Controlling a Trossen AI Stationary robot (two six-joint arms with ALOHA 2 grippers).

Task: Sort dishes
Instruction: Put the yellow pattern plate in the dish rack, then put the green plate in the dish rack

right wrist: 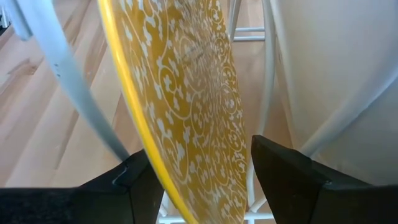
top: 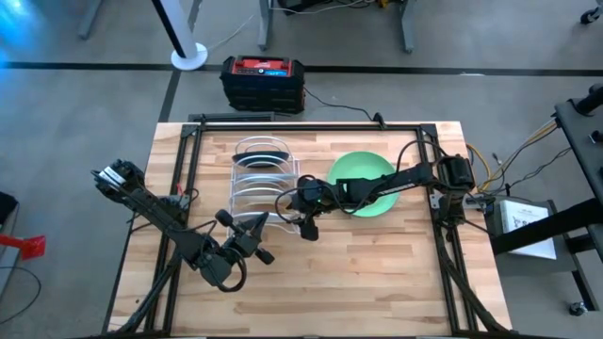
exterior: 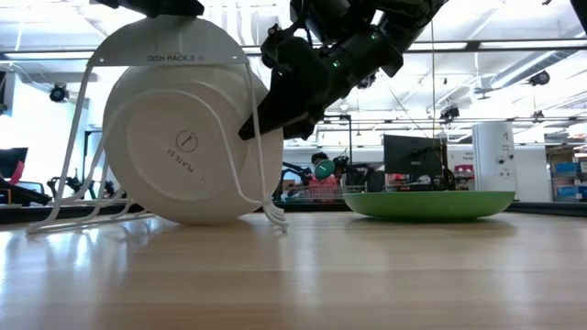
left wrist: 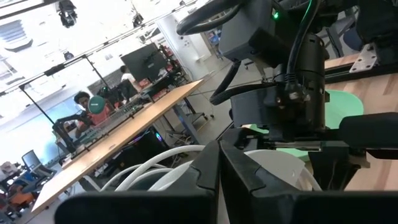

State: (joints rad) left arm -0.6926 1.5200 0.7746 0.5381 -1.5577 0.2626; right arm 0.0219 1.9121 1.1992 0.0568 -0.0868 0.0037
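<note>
My right claw (right wrist: 199, 180) stands at the white wire dish rack (top: 259, 179), its two dark fingers (right wrist: 292, 180) spread on either side of the yellowish round plate with the white scroll pattern (right wrist: 186, 106). That plate stands on edge in a slot of the rack. The fingers are apart and not pressed against it, so the claw is released around the plate's rim. Just beside it in the rack stands a white round plate (exterior: 179, 147), also on edge, its plain underside facing the low camera. A dark teal plate (top: 264, 157) shows in the slot at the far end of the rack. The plain light green round plate (top: 363, 179) lies flat on the wooden desk (top: 377, 273) just beside the rack, under my right arm. My left claw (top: 259, 247) waits near the rack's front end, clenched on nothing.
</note>
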